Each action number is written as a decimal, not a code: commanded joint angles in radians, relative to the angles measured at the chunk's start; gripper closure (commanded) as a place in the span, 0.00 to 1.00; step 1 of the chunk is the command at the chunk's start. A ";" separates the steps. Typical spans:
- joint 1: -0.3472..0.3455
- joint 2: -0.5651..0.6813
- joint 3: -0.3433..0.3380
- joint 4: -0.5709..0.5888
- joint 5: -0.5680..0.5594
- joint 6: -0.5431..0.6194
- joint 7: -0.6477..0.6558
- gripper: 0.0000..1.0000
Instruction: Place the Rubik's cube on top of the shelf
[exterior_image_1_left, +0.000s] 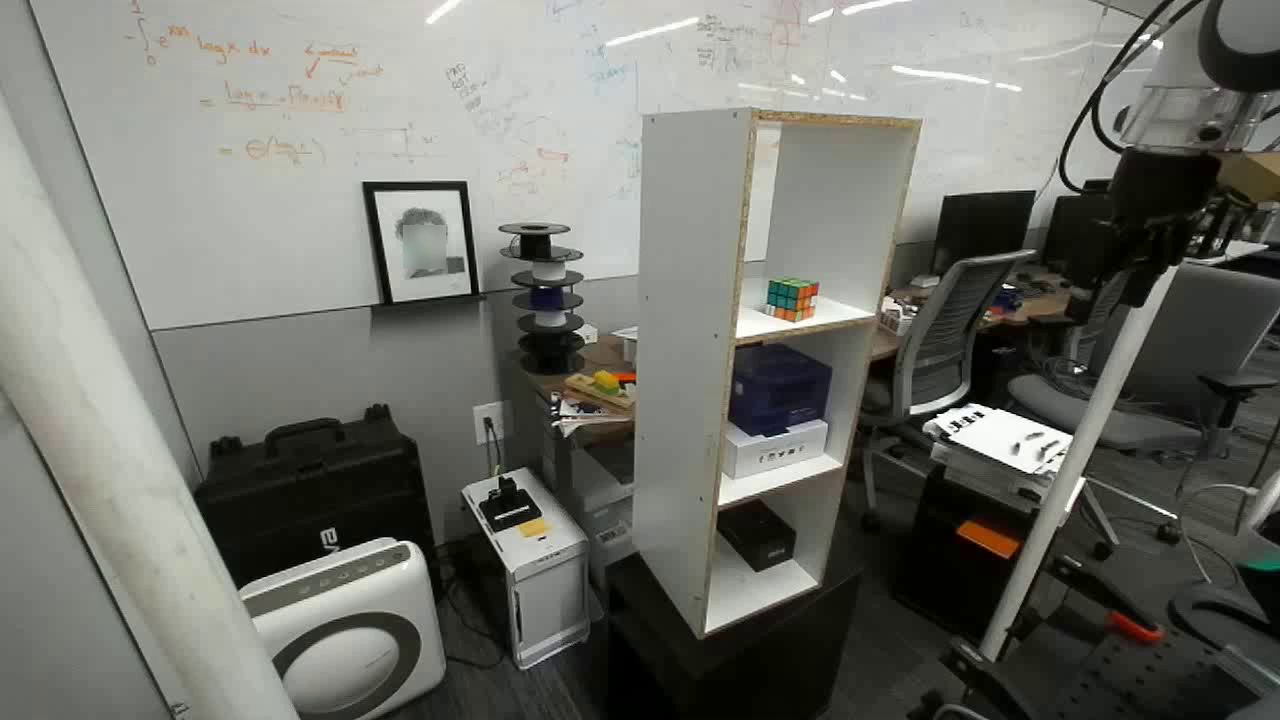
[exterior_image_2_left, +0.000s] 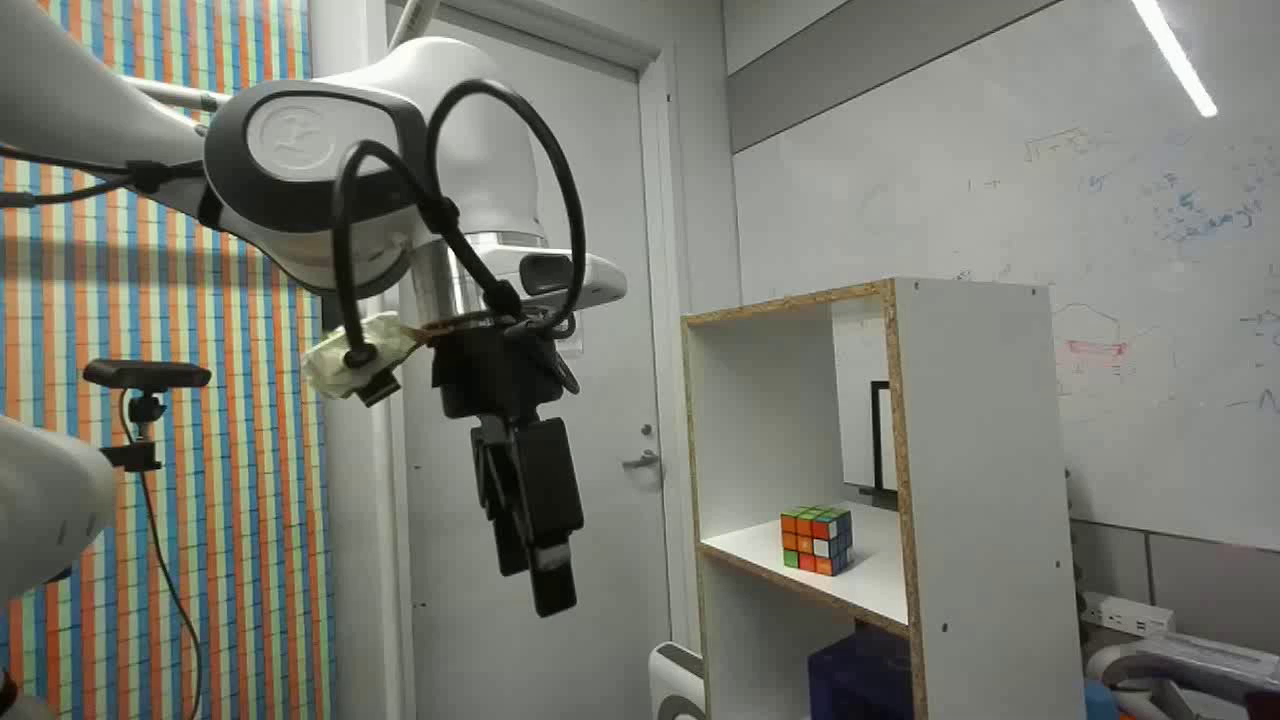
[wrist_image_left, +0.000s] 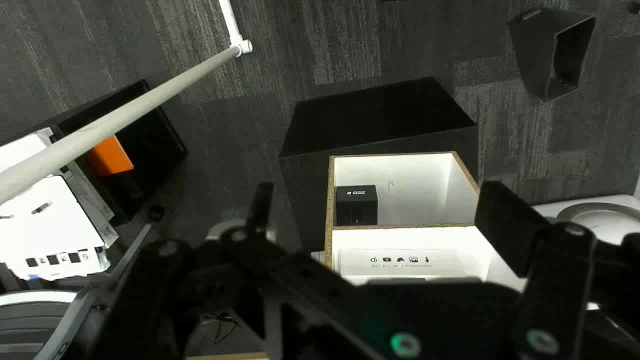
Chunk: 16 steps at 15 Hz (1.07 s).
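Observation:
The Rubik's cube (exterior_image_1_left: 792, 299) rests on the floor of the top compartment of the white shelf (exterior_image_1_left: 685, 360). It shows orange, green and white squares. In another exterior view the cube (exterior_image_2_left: 816, 540) sits near the middle of that compartment of the shelf (exterior_image_2_left: 985, 480). My gripper (exterior_image_2_left: 537, 580) hangs in the air in front of the shelf's open front, fingers pointing down, apart from the cube. It is also at the right of an exterior view (exterior_image_1_left: 1110, 270). In the wrist view the gripper (wrist_image_left: 385, 212) is open and empty, above the shelf's lower compartments (wrist_image_left: 410, 175). The cube is not visible there.
A dark blue box (exterior_image_1_left: 780, 385) on a white box (exterior_image_1_left: 775, 450) fills much of the middle compartment. A small black box (exterior_image_1_left: 757, 533) is in the bottom one. The shelf stands on a black base (exterior_image_1_left: 740, 660). A white pole (exterior_image_1_left: 1080, 460) stands nearby.

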 joint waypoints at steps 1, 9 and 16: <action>0.001 0.001 0.000 0.002 0.000 -0.005 0.001 0.00; 0.011 0.088 -0.014 0.003 0.017 0.172 0.038 0.00; 0.117 0.485 -0.034 0.052 0.166 0.708 -0.006 0.00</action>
